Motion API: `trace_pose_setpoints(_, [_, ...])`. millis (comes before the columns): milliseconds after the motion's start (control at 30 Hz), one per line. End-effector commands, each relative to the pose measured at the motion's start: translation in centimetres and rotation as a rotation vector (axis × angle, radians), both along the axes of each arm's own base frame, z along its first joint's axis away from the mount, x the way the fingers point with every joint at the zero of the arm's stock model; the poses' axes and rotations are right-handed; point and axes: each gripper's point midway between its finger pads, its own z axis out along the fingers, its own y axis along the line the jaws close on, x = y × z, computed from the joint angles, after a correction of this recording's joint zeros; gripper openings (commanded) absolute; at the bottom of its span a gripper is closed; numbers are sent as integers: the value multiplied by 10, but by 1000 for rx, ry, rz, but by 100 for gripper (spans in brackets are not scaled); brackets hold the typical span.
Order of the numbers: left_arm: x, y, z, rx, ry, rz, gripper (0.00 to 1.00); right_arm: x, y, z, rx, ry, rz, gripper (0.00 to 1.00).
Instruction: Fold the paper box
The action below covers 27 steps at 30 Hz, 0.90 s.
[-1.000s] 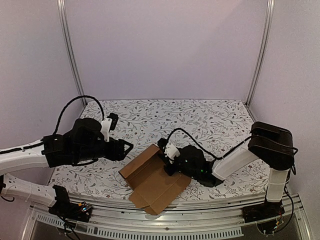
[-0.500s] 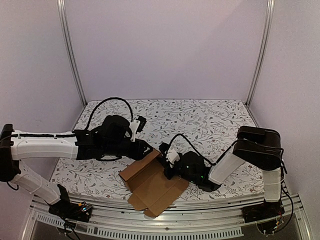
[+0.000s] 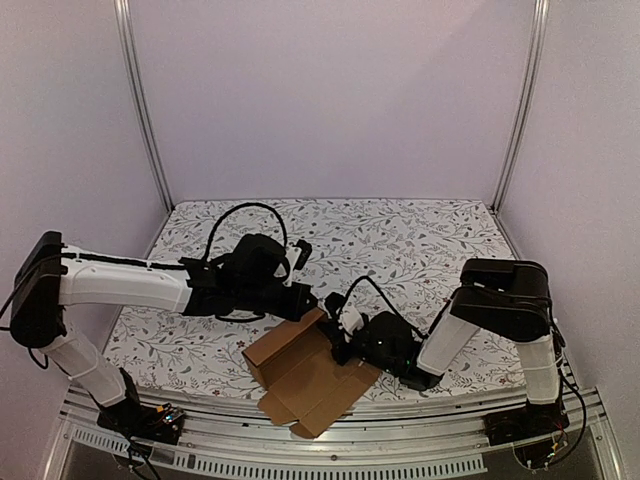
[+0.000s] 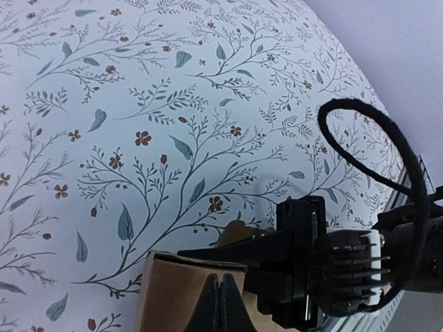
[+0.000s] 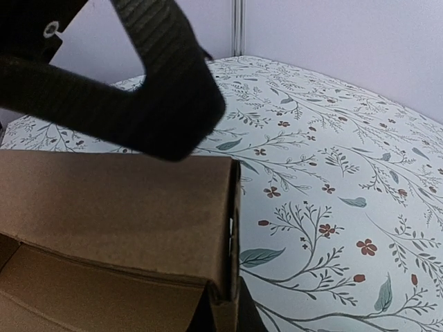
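Note:
The paper box (image 3: 300, 380) is a brown cardboard sheet lying partly folded near the table's front edge, with its far wall raised. My right gripper (image 3: 337, 335) is shut on that raised wall. In the right wrist view the cardboard edge (image 5: 118, 200) runs down between the right gripper (image 5: 225, 319) fingers. My left gripper (image 3: 314, 306) reaches in from the left to the same far wall. In the left wrist view the left gripper (image 4: 220, 296) has its fingertips pressed together in front of the brown panel (image 4: 169, 294), with nothing seen between them.
The floral tablecloth (image 3: 400, 240) covers the table (image 3: 452, 222). Pale walls and metal posts (image 3: 140, 110) enclose the back and sides. A black cable (image 4: 387, 138) loops over the right wrist. The metal rail (image 3: 420, 455) runs along the near edge.
My left arm has swung right from the table's left side to the box's far wall and its jaws have closed. The right gripper kept its hold and the box stayed in about the same place.

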Motion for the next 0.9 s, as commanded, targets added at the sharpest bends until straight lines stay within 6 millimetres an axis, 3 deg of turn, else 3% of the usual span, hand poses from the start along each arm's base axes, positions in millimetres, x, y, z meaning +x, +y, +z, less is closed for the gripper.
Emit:
trace_pose_setpoints(0, [9,-10,4,-33,7,0,0,1,-2,-2,31,6,-9,0])
trace_pose_setpoints(367, [5,-6,-32,28,63,0,0,0,-2,-7,44,21,-6,1])
trace_pose_setpoints(567, [-5,1,-50,51,103,5,0,2,-3,-13,37,34,-21,16])
trace_pose_setpoints(867, [-11,7,-53,58,108,8,0,5,1,-8,38,25,-29,23])
